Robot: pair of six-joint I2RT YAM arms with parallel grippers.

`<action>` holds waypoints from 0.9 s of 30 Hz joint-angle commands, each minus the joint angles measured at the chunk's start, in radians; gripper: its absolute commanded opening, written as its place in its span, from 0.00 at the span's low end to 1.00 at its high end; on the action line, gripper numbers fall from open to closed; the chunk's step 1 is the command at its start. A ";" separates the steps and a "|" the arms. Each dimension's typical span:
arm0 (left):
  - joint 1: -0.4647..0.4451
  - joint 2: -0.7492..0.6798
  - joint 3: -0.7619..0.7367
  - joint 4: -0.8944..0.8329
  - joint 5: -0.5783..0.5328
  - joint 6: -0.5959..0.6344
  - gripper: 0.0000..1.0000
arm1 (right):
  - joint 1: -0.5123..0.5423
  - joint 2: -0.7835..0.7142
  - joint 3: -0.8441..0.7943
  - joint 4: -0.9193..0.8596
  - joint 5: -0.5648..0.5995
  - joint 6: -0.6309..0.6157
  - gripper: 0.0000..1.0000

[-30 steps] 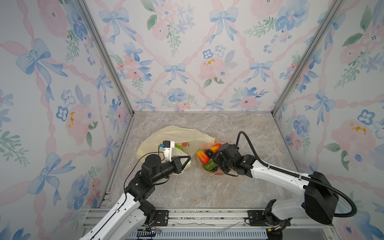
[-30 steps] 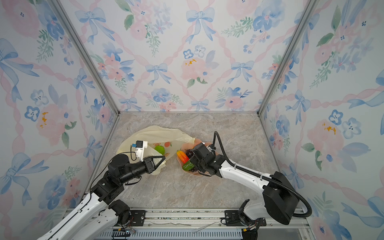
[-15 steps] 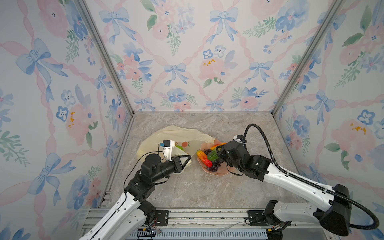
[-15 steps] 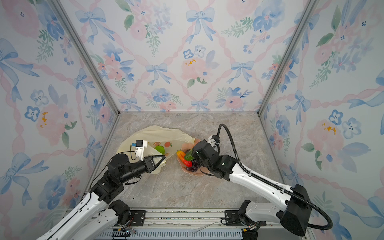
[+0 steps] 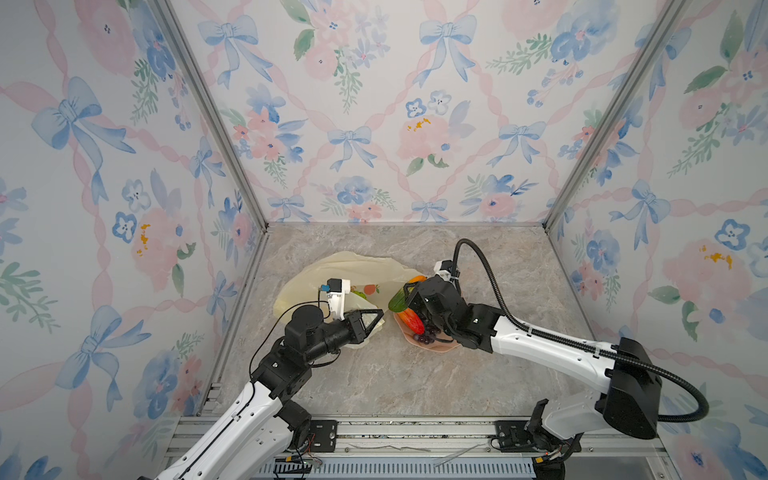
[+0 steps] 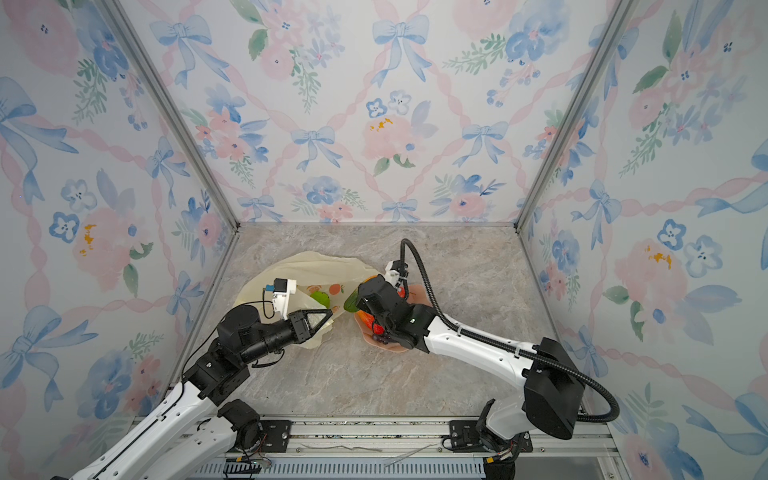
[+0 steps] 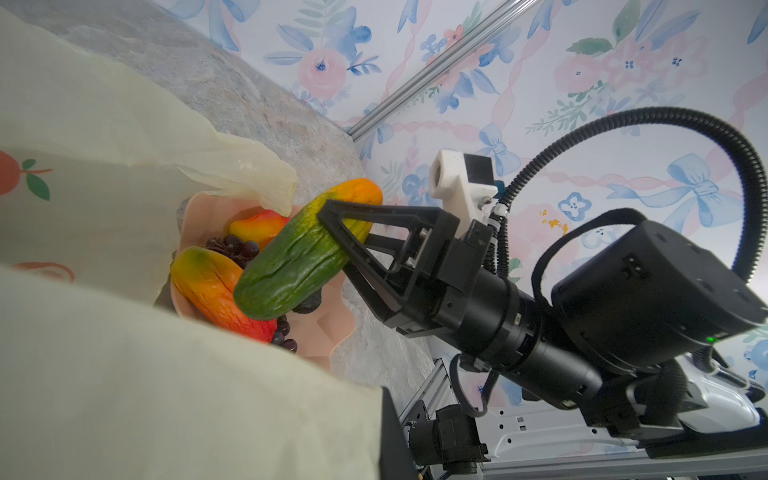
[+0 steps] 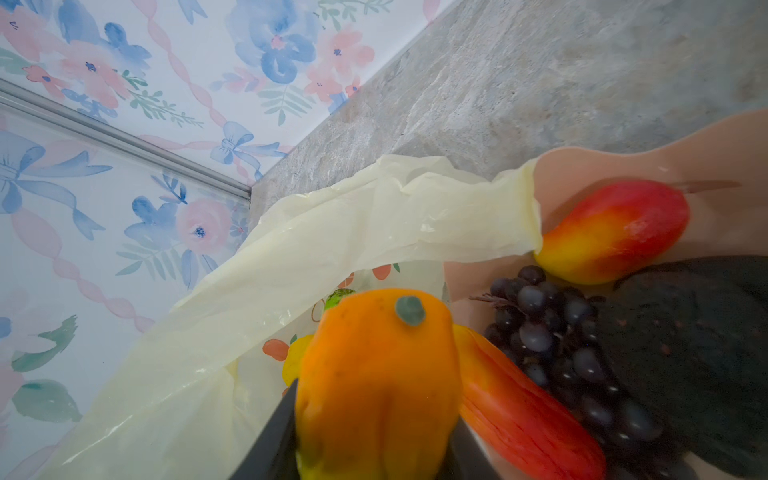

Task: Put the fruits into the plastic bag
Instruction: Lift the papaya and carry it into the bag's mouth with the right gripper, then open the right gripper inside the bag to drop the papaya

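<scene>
Marble-look table (image 5: 415, 374), with the plastic bag (image 5: 353, 266) lying on its left side. It's thin floppy film, so the left gripper (image 6: 326, 313) has its fingers clenched on the rim to prop the mouth up. The pink dish (image 5: 440, 347) is just beside the bag. The right gripper (image 7: 322, 249) fingers are grasping the green-orange oblong piece (image 7: 286, 270) toward its orange end, above the dish near the bag mouth. Looks glossy, stiff and light, so I'd pinch across the body. The big mango (image 7: 216, 291), small mango (image 7: 259, 226) and grape bunch (image 7: 232, 247) sit in the dish, and the lime (image 6: 320, 297) is already in the bag

White arms (image 5: 552, 351), black joints (image 5: 631, 390), ribbed black cable (image 7: 665, 113)
</scene>
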 commanded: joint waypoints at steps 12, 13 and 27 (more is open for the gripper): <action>0.010 0.020 0.024 0.048 0.024 0.003 0.00 | 0.011 0.303 0.172 0.270 -0.214 0.024 0.39; 0.009 0.023 0.026 0.048 0.024 0.007 0.00 | 0.010 0.322 0.182 0.287 -0.236 0.034 0.39; 0.020 0.024 0.008 0.068 0.032 0.016 0.00 | 0.008 0.518 0.287 0.429 -0.572 0.105 0.46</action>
